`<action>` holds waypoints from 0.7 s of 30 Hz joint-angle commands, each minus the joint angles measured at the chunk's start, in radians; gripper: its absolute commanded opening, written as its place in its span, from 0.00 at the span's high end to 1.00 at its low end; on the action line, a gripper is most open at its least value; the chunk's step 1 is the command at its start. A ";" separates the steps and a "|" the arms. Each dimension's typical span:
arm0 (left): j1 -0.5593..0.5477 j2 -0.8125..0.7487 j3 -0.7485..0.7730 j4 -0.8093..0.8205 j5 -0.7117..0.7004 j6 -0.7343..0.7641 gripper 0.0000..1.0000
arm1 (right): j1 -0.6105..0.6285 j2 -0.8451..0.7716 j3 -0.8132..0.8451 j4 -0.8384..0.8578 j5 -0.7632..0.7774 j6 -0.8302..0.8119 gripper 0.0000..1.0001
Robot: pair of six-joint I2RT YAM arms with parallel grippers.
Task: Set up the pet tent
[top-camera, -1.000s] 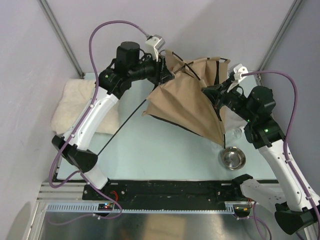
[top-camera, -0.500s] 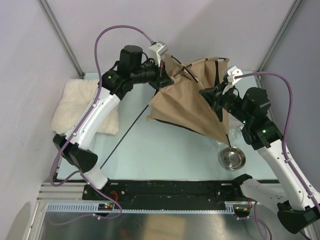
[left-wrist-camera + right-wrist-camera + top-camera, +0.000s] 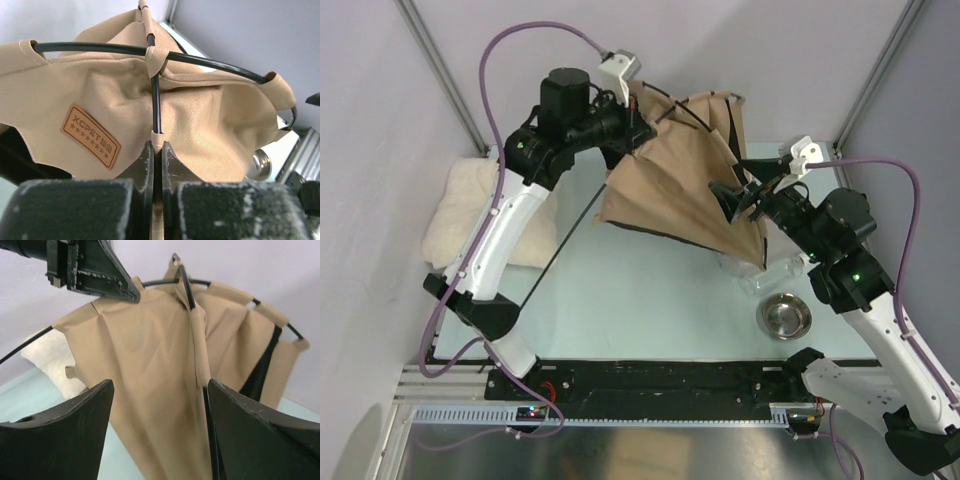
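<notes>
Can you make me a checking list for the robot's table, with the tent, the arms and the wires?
Surface: pale blue-green table, black strip along the near edge.
Job's things: pet tent lifted and half folded, not set up; one thin pole slants down toward the table.
Clutter: fluffy cushion on the left; metal bowl and a clear object, too unclear to name, on the right.
Tools: left tool shut on the pet tent at a pole sleeve; right tool open, facing the fabric, holding nothing.
Cables: purple cables loop over both arms.
Surroundings: grey walls, metal posts.
</notes>
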 commanded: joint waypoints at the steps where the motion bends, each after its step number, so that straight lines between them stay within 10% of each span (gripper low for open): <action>1: 0.003 -0.004 0.155 0.075 -0.099 0.025 1.00 | 0.017 -0.041 -0.001 0.068 0.071 0.006 0.17; 11: 0.002 -0.034 0.187 0.224 -0.229 0.048 1.00 | 0.032 -0.133 -0.042 0.096 0.070 0.030 0.12; 21: 0.001 -0.172 -0.103 0.718 -0.275 0.014 1.00 | 0.213 -0.079 -0.134 0.193 0.028 0.056 0.10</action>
